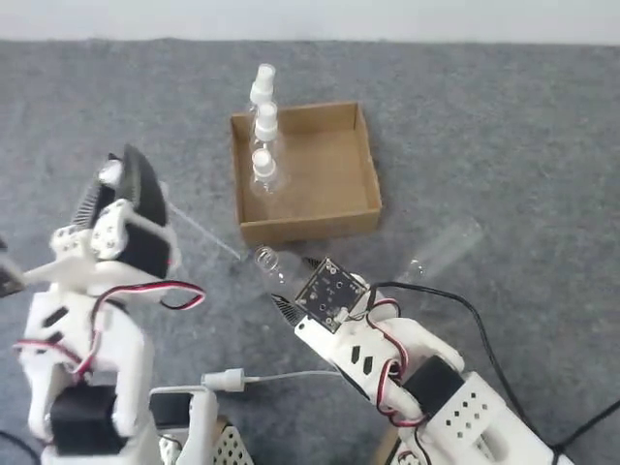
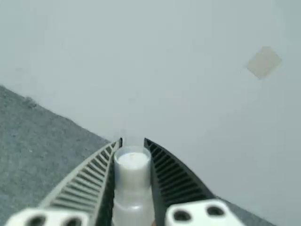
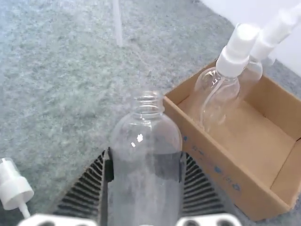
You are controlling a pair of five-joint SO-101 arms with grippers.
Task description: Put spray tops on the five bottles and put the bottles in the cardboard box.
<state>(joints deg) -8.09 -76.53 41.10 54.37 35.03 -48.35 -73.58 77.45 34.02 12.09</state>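
Right pincer [image 3: 146, 157] clamps uncapped bottle [image 3: 146, 129]; left pincer [image 2: 133, 142] grips spray top [image 2: 132, 172].

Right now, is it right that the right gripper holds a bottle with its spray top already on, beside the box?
Not quite: the bottle in the right gripper has an open neck with no top, as the right wrist view shows; it is beside the box.
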